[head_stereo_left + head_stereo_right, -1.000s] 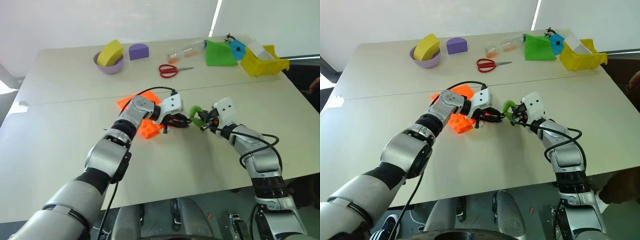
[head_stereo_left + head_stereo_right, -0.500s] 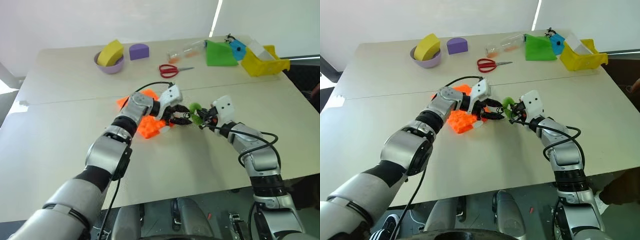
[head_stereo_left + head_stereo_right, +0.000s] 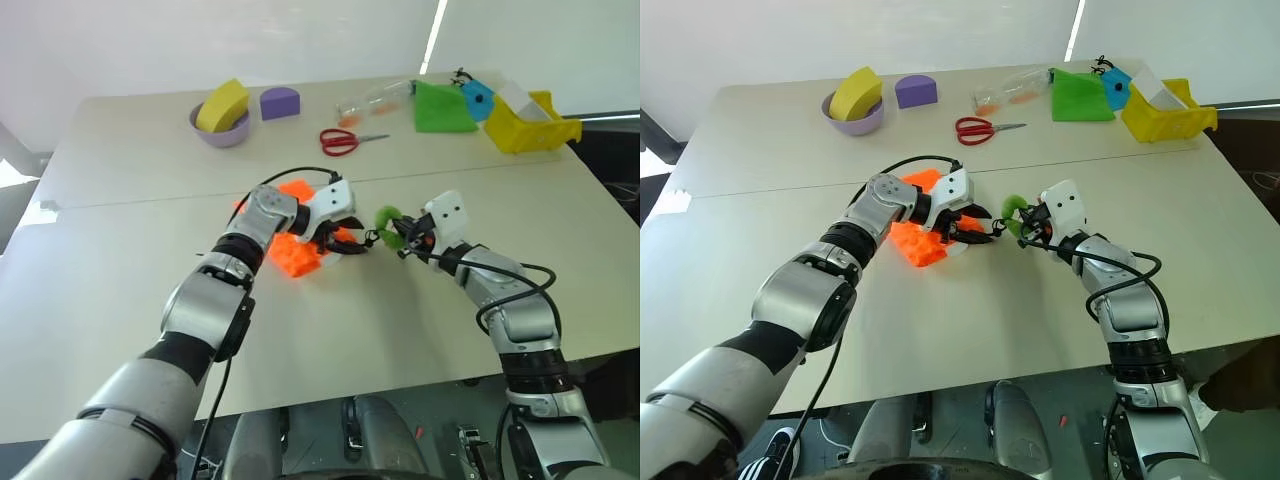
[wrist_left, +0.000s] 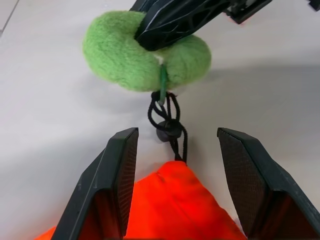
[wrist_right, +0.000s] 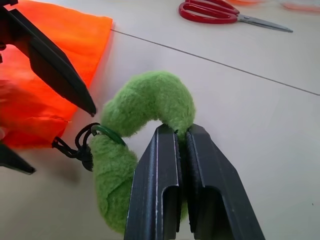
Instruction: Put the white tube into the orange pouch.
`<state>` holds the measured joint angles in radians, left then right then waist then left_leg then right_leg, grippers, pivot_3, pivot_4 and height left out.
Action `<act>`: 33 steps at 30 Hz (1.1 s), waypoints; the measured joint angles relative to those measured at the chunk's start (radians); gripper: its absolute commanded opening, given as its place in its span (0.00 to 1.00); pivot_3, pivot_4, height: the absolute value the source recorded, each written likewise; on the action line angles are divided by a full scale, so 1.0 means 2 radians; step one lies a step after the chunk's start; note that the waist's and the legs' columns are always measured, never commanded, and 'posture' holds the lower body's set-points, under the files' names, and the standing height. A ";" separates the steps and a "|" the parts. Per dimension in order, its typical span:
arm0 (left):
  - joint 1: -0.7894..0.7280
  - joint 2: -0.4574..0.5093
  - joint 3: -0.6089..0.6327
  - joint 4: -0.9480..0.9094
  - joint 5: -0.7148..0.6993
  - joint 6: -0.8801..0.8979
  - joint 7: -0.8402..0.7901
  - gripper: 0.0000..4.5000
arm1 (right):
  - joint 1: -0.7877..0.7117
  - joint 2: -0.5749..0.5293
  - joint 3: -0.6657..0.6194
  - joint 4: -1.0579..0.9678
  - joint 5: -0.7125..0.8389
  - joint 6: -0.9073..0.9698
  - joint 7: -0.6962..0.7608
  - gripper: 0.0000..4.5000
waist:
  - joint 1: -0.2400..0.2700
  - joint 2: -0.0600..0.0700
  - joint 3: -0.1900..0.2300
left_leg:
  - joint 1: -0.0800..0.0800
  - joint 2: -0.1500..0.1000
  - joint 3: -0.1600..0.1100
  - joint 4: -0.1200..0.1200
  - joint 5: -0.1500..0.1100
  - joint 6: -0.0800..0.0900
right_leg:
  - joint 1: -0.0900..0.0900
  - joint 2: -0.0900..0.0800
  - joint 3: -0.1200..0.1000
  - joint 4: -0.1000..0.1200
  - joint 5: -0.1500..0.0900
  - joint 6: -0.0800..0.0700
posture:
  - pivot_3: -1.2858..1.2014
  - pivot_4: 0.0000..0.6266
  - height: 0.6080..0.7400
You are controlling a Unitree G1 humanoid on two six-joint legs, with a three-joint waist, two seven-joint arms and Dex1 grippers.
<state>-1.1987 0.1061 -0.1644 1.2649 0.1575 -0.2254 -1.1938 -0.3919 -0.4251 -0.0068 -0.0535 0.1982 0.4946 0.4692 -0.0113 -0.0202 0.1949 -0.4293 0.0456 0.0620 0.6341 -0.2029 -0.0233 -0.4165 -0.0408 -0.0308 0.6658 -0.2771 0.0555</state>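
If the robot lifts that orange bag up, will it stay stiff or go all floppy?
Probably floppy: the orange pouch lies crumpled and creased on the table, like thin cloth. It likely weighs little, since it looks flat. A tug on its black cord, which ends at the fuzzy green ring in the right gripper, might drag it along.

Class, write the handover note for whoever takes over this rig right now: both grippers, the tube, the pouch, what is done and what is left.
Left gripper: open, its fingers either side of the orange pouch corner and black cord.
Right gripper: shut on the green ring at the cord's end.
White tube: apparently the small white piece at the pouch's near edge; whether it is inside cannot be told.
Pouch lies flat on the table.
Left: confirm the tube is in.
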 measured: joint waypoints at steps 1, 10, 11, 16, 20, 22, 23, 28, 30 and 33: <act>0.000 -0.002 0.000 0.000 0.000 0.001 -0.001 0.59 | 0.000 0.001 0.000 0.000 0.000 0.000 0.000 0.00 | 0.000 0.000 0.000 | 0.000 0.000 0.000 0.000 0.000 0.000 | 0.000 0.000 0.000 0.000 0.000 0.000 | 0.52 0.24 1.00; 0.003 -0.009 0.000 0.000 0.000 0.001 0.003 0.59 | 0.000 0.003 0.000 0.000 -0.001 0.000 -0.001 0.00 | -0.001 0.000 0.000 | 0.000 0.000 0.000 0.000 0.000 0.000 | 0.000 0.000 0.000 0.000 0.000 0.000 | 0.52 0.24 1.00; 0.003 -0.009 0.000 0.000 0.000 0.001 0.003 0.59 | 0.000 0.003 0.000 0.000 -0.001 0.000 -0.001 0.00 | -0.001 0.000 0.000 | 0.000 0.000 0.000 0.000 0.000 0.000 | 0.000 0.000 0.000 0.000 0.000 0.000 | 0.52 0.24 1.00; 0.003 -0.009 0.000 0.000 0.000 0.000 0.008 0.59 | 0.000 0.002 0.000 0.000 -0.004 0.000 0.001 0.00 | -0.001 0.000 0.000 | 0.000 0.000 0.000 0.000 0.000 0.000 | 0.000 0.000 0.000 0.000 0.000 0.000 | 0.52 0.24 1.00; 0.003 -0.009 0.000 0.000 0.000 0.000 0.009 0.59 | 0.000 -0.003 -0.001 0.000 -0.004 0.000 0.005 0.00 | -0.001 0.000 0.000 | 0.000 0.000 0.000 0.000 0.000 0.000 | 0.000 0.000 0.000 0.000 0.000 0.000 | 0.52 0.24 1.00; 0.003 -0.009 0.000 0.000 0.000 0.000 0.009 0.48 | 0.000 -0.004 -0.001 0.000 -0.004 0.000 0.004 0.00 | -0.001 0.000 0.000 | 0.000 0.000 0.000 0.000 0.000 0.000 | 0.000 0.000 0.000 0.000 0.000 0.000 | 0.52 0.24 1.00; 0.003 -0.009 0.000 0.000 0.000 0.000 0.009 0.41 | 0.000 -0.004 -0.001 0.000 -0.004 0.000 0.004 0.00 | -0.001 0.000 0.000 | 0.000 0.000 0.000 0.000 0.000 0.000 | 0.000 0.000 0.000 0.000 0.000 0.000 | 0.52 0.24 1.00; 0.003 -0.012 0.001 0.000 -0.001 0.000 0.013 0.09 | 0.000 -0.004 -0.001 0.000 -0.004 0.000 0.004 0.00 | -0.001 0.000 0.000 | 0.000 0.000 0.000 0.000 0.000 0.000 | 0.000 0.000 0.000 0.000 0.000 0.000 | 0.52 0.24 1.00; 0.003 -0.011 0.001 0.000 0.000 -0.002 0.014 0.09 | 0.000 -0.004 -0.001 0.000 -0.004 0.000 0.004 0.00 | -0.001 0.000 0.000 | 0.000 0.000 0.000 0.000 0.000 0.000 | 0.000 0.000 0.000 0.000 0.000 0.000 | 0.52 0.24 1.00; 0.003 -0.011 0.001 0.000 0.000 -0.002 0.012 0.09 | 0.000 -0.004 -0.001 0.000 -0.004 0.000 0.004 0.00 | -0.001 0.000 0.000 | 0.000 0.000 0.000 0.000 0.000 0.000 | 0.000 0.000 0.000 0.000 0.000 0.000 | 0.52 0.24 1.00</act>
<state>-1.1919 0.0831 -0.1629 1.2654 0.1567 -0.2296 -1.1704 -0.3918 -0.4325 -0.0092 -0.0535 0.1896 0.4946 0.4775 -0.0127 -0.0202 0.1949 -0.4291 0.0458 0.0622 0.6345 -0.2029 -0.0233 -0.4165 -0.0405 -0.0308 0.6662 -0.2771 0.0555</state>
